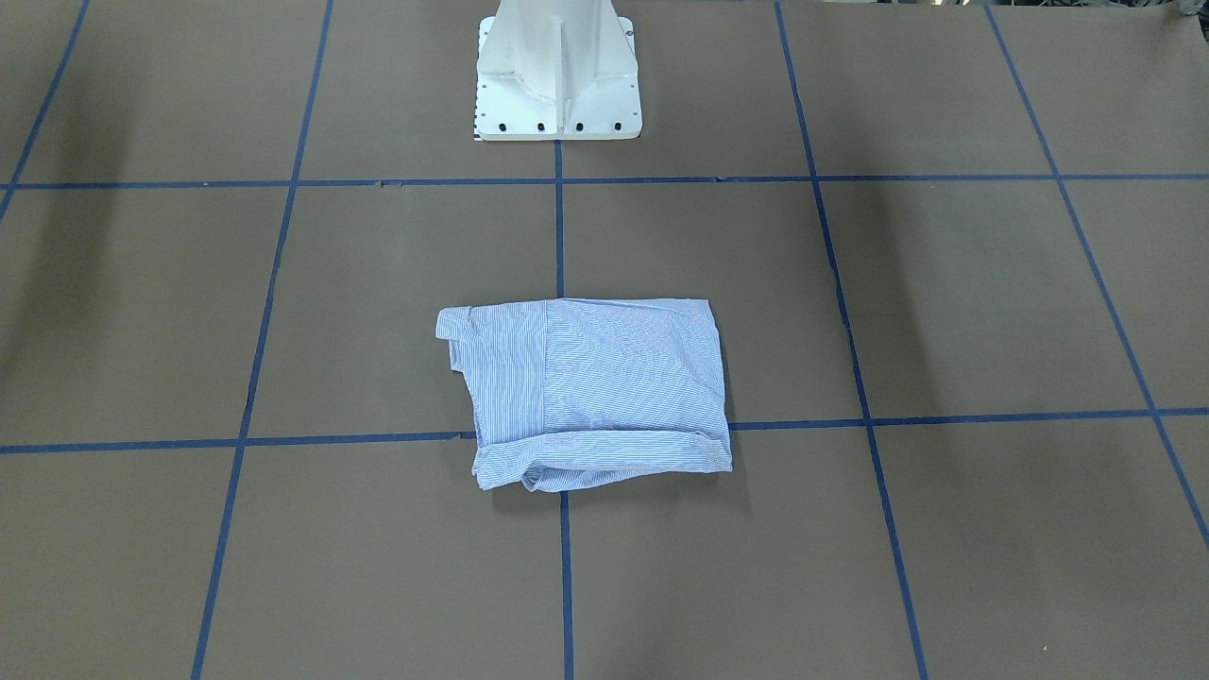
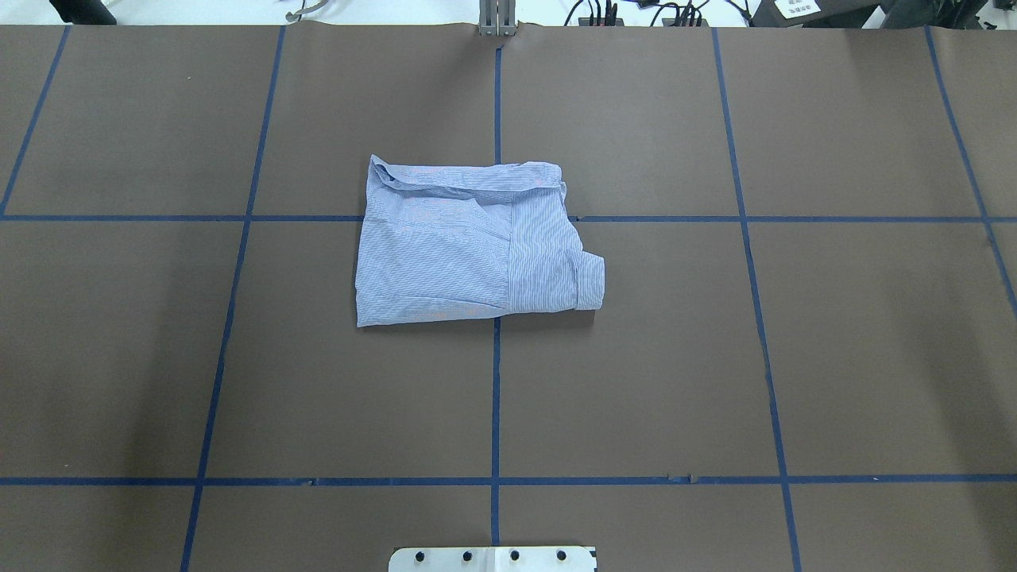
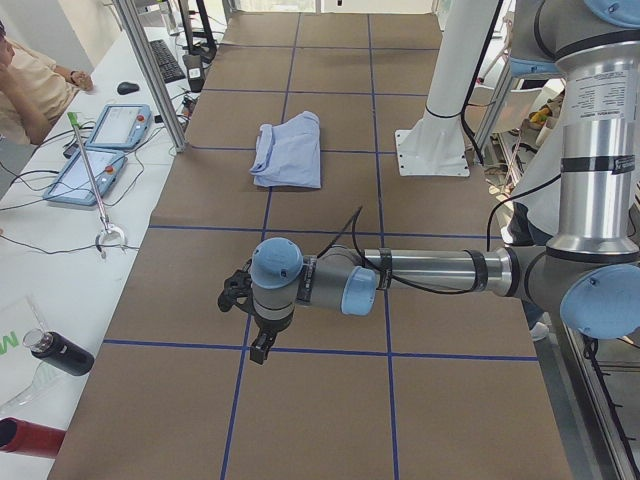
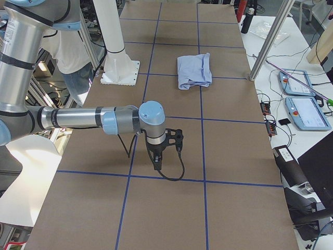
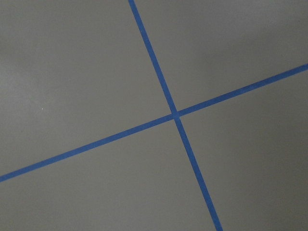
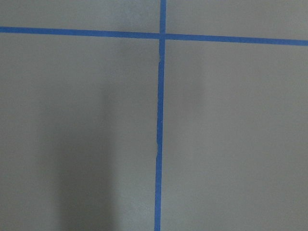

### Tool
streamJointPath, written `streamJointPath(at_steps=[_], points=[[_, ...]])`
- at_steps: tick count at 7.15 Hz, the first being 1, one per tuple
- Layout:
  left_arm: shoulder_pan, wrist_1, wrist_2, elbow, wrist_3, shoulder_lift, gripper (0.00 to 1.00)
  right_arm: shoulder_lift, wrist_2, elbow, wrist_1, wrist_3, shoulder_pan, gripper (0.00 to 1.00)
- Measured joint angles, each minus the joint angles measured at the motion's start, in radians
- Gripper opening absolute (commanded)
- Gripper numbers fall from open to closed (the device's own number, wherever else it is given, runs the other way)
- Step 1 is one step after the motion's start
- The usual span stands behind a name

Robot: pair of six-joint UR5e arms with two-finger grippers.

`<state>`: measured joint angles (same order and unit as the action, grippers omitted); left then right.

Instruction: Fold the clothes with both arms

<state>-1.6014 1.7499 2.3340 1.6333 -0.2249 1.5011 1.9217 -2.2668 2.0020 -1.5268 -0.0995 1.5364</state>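
Overhead exterior: shirt [image 2: 469, 242] lies folded mid-desk [image 2: 755, 357]. Left end effector [image 3: 258, 345] and right end effector [image 4: 156, 162] hover well apart from it, carrying nothing visible; opening, cannot tell. Looks finished. At most, smooth the rumpled far edge gently.

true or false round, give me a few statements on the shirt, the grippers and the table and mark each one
1. The shirt lies folded into a compact bundle on the table. True.
2. The left gripper is clamped on the shirt. False: it hangs over bare table, well apart from the shirt.
3. The shirt covers a crossing of the blue tape lines. True.
4. The right wrist view shows a sleeve of the shirt. False: it shows only table and blue tape.
5. The right gripper is away from the shirt, over the table. True.
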Motion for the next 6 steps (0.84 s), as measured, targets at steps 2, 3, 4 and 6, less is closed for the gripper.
streamJointPath(at_steps=[2,3,4,6], points=[[0.003,-0.006,0.003,0.005,0.059,-0.005,1.0,0.003,0.004,0.0,0.005,-0.005,0.001,1.0],[0.004,-0.036,0.004,0.025,0.081,-0.005,1.0,0.003,0.003,-0.001,0.006,-0.002,0.001,1.0],[0.006,-0.112,0.005,0.064,0.09,-0.002,1.0,0.003,0.003,-0.002,0.006,0.0,0.001,1.0],[0.012,-0.222,0.006,0.108,0.09,0.006,1.0,0.003,0.001,-0.002,0.007,0.0,0.001,1.0]])
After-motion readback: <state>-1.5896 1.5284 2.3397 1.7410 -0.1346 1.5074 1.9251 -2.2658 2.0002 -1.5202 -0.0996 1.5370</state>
